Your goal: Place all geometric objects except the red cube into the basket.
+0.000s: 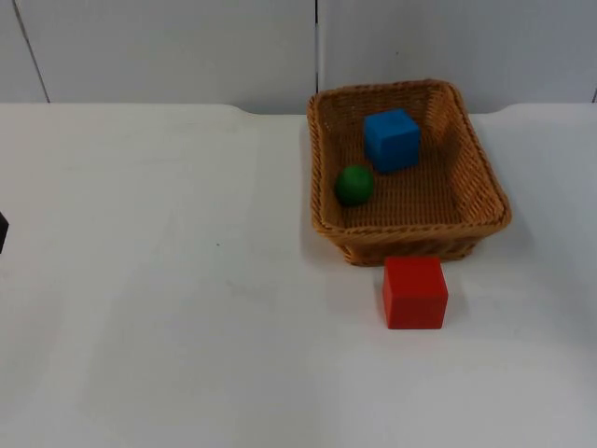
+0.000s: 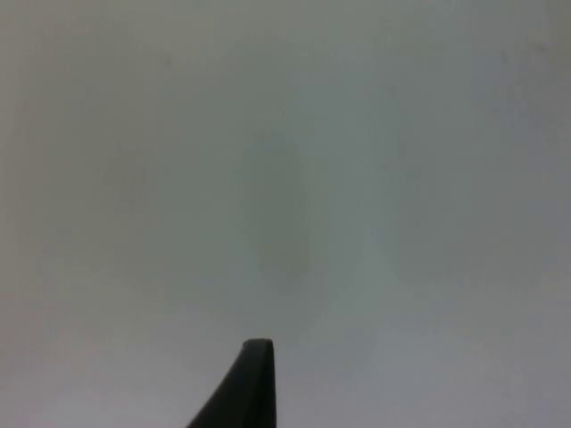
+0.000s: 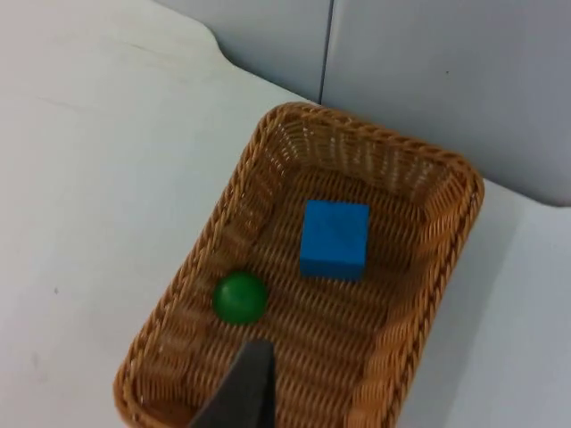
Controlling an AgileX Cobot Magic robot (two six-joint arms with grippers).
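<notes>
Nearest the top camera sits the red cube, matte and sharp-edged, on the white table top just in front of the woven wicker basket's near wall, close to it though whether they touch is hard to tell. Inside the basket lie a blue cube towards the far wall and a small green ball near the left-hand wall, the two apart from each other. No other geometric object lies loose on the table, so I judge the sorting done: the red cube stays out as the task wants. At the picture's left edge a dark sliver is probably part of the left arm, too little to identify.

From the left wrist, one black fingertip of the left gripper stands over bare white table; nothing is seen held, and how wide it is spread I cannot tell. This arm is moving.

From the right wrist, the right gripper looks down into the basket from off to its side, one black fingertip seen against the basket's floor. Blue cube and green ball rest on the weave below. Its spread cannot be told either; nothing is seen in it.

What remains, in my view, is a clean retreat: lift the right arm straight up and away, keeping clear of the rim, without nudging the basket into the red cube.
</notes>
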